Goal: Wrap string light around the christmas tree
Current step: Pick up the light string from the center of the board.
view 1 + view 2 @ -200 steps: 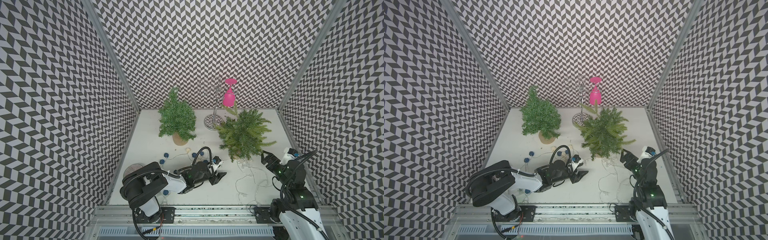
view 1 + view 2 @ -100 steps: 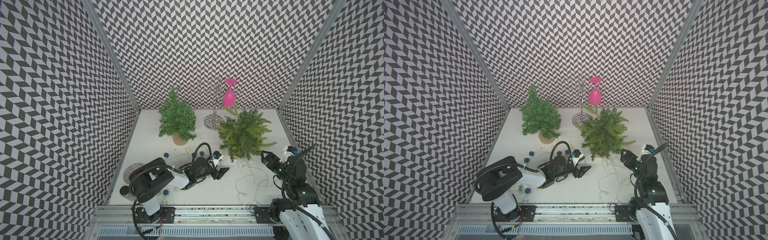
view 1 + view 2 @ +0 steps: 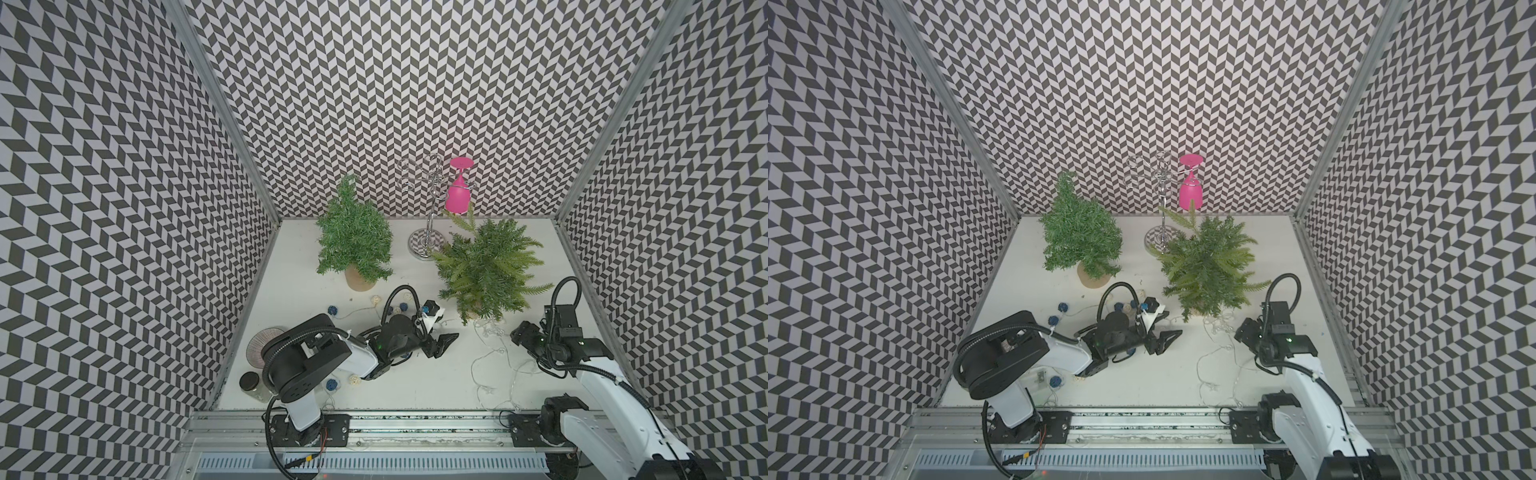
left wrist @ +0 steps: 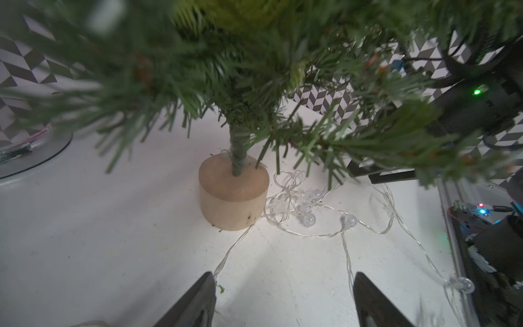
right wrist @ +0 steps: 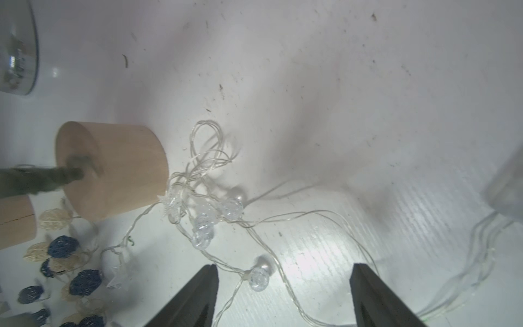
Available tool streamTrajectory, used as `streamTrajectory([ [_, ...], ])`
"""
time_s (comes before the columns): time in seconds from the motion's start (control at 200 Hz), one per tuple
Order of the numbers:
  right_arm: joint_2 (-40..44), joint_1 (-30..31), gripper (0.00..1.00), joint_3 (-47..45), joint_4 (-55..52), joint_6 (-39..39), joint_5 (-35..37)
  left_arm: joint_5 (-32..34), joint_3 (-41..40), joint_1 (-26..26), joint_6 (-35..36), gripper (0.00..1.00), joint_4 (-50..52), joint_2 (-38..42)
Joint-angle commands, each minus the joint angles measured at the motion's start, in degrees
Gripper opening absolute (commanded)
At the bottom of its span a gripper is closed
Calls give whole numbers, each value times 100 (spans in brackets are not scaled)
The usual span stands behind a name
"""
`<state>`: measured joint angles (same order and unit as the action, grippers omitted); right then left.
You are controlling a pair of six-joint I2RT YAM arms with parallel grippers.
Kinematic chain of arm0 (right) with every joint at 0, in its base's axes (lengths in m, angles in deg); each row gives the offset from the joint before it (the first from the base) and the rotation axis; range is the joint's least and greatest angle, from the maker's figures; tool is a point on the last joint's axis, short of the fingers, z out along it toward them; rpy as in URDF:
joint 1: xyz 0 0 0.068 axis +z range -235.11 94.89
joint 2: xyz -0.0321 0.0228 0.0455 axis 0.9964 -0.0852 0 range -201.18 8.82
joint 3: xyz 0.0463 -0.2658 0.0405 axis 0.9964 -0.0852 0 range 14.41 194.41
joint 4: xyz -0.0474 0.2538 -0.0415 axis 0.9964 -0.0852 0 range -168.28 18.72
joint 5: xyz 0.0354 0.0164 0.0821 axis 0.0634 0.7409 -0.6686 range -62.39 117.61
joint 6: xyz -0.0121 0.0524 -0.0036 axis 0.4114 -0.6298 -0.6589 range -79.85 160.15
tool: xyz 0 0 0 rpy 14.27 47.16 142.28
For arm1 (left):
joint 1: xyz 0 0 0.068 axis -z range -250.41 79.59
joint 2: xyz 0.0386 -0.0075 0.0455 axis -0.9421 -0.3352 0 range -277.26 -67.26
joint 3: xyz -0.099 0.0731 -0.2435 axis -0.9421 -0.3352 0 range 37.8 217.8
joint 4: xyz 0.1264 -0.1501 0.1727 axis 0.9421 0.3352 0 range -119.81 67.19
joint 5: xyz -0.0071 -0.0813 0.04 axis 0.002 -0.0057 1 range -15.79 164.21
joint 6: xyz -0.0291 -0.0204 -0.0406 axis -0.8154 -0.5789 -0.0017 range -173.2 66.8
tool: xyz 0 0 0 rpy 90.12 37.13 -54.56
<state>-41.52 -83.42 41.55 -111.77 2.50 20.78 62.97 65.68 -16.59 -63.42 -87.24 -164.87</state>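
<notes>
The christmas tree (image 3: 484,266) (image 3: 1208,266), dark green with yellowish-green tips, stands right of centre on a round wooden base (image 4: 233,195) (image 5: 113,170). The string light (image 3: 490,332) (image 3: 1219,328), a thin clear wire with clear bulbs, lies bunched against that base (image 4: 297,202) (image 5: 203,218) and trails forward over the table. My left gripper (image 3: 444,345) (image 3: 1167,340) (image 4: 283,283) hovers low, left of the tree, open and empty, with the wire passing one fingertip. My right gripper (image 3: 519,334) (image 3: 1244,330) (image 5: 283,271) is open over the wire, with one bulb (image 5: 259,279) lying between its fingers.
A brighter green second tree (image 3: 353,237) stands at back left. A metal glass rack (image 3: 426,243) with a pink glass (image 3: 457,195) is behind the trees. A string of blue and beige balls (image 3: 332,309) lies left; a round dish (image 3: 266,351) and a jar (image 3: 249,380) sit at front left.
My left gripper has moved a little right toward the tree and its jaws have spread wider. My right gripper has shifted slightly toward the front and narrowed a bit.
</notes>
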Motion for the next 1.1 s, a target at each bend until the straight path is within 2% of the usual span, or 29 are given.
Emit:
streamTrajectory([
  [0.0, -265, 83, 70, 321, -320, -73, 239, -149, -188, -85, -84, 75, -109, 316],
  [0.075, -418, 103, 63, 634, -671, -18, 357, -207, -228, -147, -77, 75, -1, 432],
  [0.25, -725, 169, 62, 867, -1192, 90, 221, -430, -404, -313, -261, 75, -113, 523],
  [0.365, -783, 573, 62, 1009, -1370, -165, 499, -327, -455, -354, -273, 75, -20, 578],
  [0.456, -1195, 695, 62, 1102, -1511, -158, 502, -341, -451, -394, -334, 75, 44, 615],
  [0.631, -1494, 902, 62, 550, -971, -350, -30, -408, -423, -408, -410, 75, 64, 620],
  [0.776, -1639, 924, 60, 542, -892, -358, 77, -334, -434, -407, -395, 75, 87, 629],
  [0.901, -1805, 921, 53, 410, -653, -304, 24, -332, -497, -412, -395, 75, 25, 616],
  [0.971, -1829, 923, 43, 407, -540, -280, 148, -327, -519, -440, -418, 75, -38, 586],
  [1.091, -1742, 923, 3, 482, -306, -256, 225, -404, -526, -494, -461, 75, -70, 579],
])
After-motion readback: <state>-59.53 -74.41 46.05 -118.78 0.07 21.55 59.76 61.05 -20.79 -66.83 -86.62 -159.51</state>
